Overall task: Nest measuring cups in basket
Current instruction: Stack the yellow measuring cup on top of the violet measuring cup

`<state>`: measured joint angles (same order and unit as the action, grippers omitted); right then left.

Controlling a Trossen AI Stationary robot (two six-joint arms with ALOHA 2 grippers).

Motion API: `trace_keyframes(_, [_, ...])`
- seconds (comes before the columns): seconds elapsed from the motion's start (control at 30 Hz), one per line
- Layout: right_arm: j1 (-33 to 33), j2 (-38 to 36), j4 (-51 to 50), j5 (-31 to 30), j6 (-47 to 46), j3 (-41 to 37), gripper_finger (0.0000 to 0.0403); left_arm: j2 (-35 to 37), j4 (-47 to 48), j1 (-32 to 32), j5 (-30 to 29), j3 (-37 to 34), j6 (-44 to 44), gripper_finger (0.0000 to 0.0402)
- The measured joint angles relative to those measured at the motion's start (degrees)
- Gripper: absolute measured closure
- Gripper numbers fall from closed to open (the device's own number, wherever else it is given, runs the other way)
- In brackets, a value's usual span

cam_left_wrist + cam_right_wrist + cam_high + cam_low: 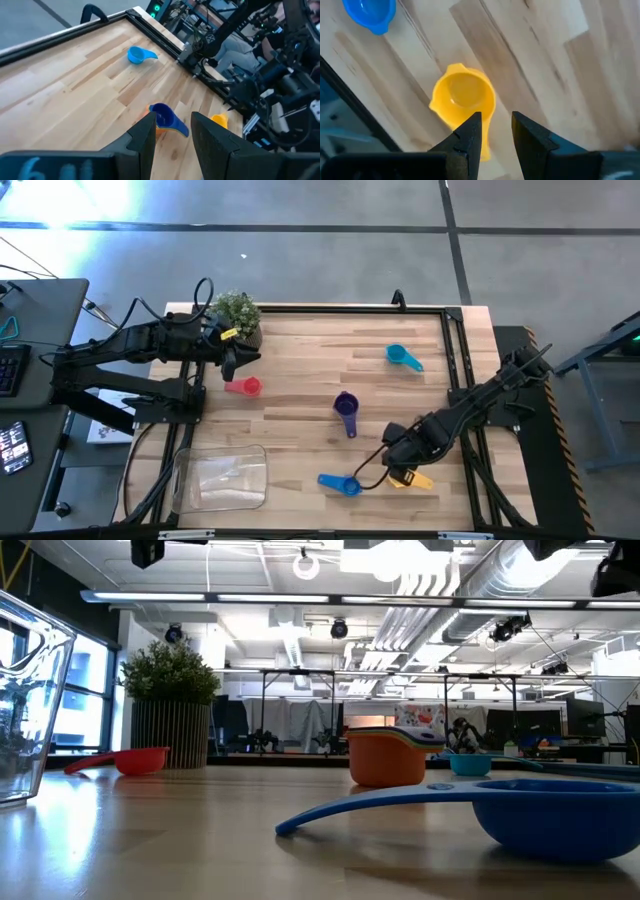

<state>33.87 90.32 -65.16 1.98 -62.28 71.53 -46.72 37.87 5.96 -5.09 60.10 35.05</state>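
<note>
Measuring cups lie scattered on the table. The red cup sits just below my left gripper, which is open and hovers near the plant. A nested stack with the purple cup on top stands mid-table; the low view shows its orange cup at the bottom. The light blue cup is toward the far right and the blue cup near the front edge. The yellow cup rests upright on the table. My right gripper is open well above it. The clear basket stands front left.
A small potted plant stands at the far left, right beside my left gripper. A black frame rail runs along the table's right side. Bare wood lies between the basket and the purple stack.
</note>
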Motion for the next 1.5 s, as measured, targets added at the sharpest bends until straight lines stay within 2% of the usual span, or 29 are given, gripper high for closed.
trace_keyframes(0.17, [0.0,0.0,1.29,-2.63,5.57,-0.45,0.0304,0.0,0.0,0.0,-0.01,0.0,4.1,0.0287])
trace_keyframes(0.33, [0.39,0.02,10.57,-1.15,9.61,-5.63,0.0304,0.0,0.0,0.0,-0.04,0.0,6.34,0.0287])
trace_keyframes(0.5, [1.53,0.07,13.3,-1.92,9.85,-9.7,0.0304,0.0,-0.02,-0.01,-0.06,0.0,6.57,0.0287])
trace_keyframes(0.7, [3.21,0.07,17.4,0.67,10.27,-14.55,0.0304,0.0,-0.02,0.0,-0.16,0.0,6.9,0.0287])
trace_keyframes(1.03, [3.8,0.07,22.23,1.41,8.35,-19.62,0.0305,0.0,-0.02,-0.01,-0.99,0.0,6.89,0.0287])
trace_keyframes(1.17, [3.65,0.07,23.38,2.29,7.11,-19.87,0.0329,-0.02,-0.02,-0.01,-2.1,0.0,6.88,0.0287])
trace_keyframes(1.3, [3.52,0.07,23.4,2.73,5.21,-19.89,0.0388,-0.02,-0.02,-0.01,-2.72,0.0,6.88,0.0287])
trace_keyframes(1.5, [3.27,0.07,23.4,3.01,-0.55,-19.89,0.0396,-0.02,-0.02,-0.01,-2.99,0.0,6.86,0.0287])
